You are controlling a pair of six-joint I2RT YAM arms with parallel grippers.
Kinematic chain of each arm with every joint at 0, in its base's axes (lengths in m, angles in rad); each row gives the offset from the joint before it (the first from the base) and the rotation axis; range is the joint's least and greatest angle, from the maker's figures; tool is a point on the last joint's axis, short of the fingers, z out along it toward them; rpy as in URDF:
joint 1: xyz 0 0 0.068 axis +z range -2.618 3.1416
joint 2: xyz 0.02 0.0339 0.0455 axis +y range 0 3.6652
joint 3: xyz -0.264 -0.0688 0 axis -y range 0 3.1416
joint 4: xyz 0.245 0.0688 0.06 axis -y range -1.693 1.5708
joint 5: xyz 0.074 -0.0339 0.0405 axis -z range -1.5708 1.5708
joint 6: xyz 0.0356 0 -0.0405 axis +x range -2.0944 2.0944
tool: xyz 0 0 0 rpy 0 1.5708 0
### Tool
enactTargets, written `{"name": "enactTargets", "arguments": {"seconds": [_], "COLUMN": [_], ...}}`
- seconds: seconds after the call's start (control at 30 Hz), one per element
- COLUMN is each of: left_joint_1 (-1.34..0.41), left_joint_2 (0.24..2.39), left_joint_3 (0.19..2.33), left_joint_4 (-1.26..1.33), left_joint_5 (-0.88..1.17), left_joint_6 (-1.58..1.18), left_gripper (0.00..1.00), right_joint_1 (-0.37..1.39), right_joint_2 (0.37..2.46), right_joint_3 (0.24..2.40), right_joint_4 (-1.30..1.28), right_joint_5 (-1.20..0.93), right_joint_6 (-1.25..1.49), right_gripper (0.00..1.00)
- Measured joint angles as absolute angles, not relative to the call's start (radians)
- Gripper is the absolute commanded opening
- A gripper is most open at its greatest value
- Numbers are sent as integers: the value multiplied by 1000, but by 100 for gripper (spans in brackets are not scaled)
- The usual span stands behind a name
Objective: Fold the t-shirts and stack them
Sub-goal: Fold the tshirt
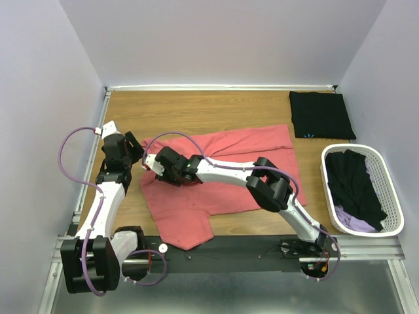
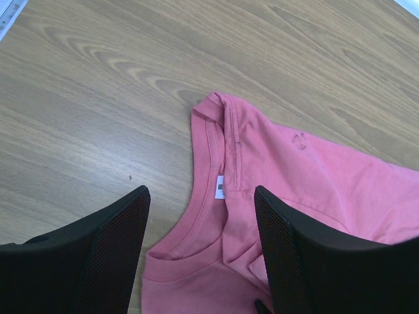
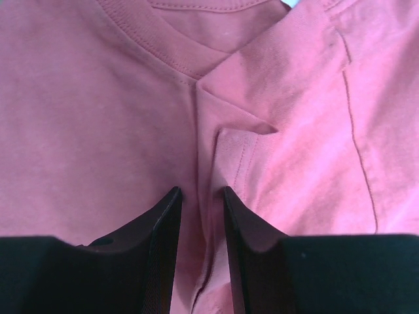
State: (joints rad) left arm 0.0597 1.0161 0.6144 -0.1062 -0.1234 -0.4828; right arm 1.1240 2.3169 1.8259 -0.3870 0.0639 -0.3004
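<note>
A coral-pink t-shirt (image 1: 262, 140) lies spread across the wooden table, with its collar (image 2: 190, 245) and white label (image 2: 220, 187) at the left end. My left gripper (image 2: 201, 191) hovers open just over that collar, one finger on each side and nothing between them. My right arm reaches across the shirt to the left. Its gripper (image 3: 201, 191) presses down just right of the collar, its jaws narrowed on a raised fold of the pink cloth. A folded black t-shirt (image 1: 321, 114) with a tiny light-blue mark lies at the back right.
A white slatted basket (image 1: 395, 196) stands at the right edge, holding black cloth (image 1: 353, 180) and lilac cloth (image 1: 353, 222). Bare wood (image 1: 196, 108) shows behind and left of the pink shirt. White walls close in the back and both sides.
</note>
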Motion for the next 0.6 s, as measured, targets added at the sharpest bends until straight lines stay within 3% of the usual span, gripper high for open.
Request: {"name": "enactTargets", "arguments": {"seconds": [0.6], "left_joint_1": [60], "left_joint_2": [1016], "left_joint_3": [614], "left_joint_4": [-106], "left_joint_5": [-122], "left_joint_6": [-482], "left_gripper": [73], "right_joint_1": [1099], "right_joint_2": [2270], "right_joint_3": [1760], "right_joint_4": [-350], "right_joint_5": [155], "right_joint_6": [-315], "right_gripper": [38]}}
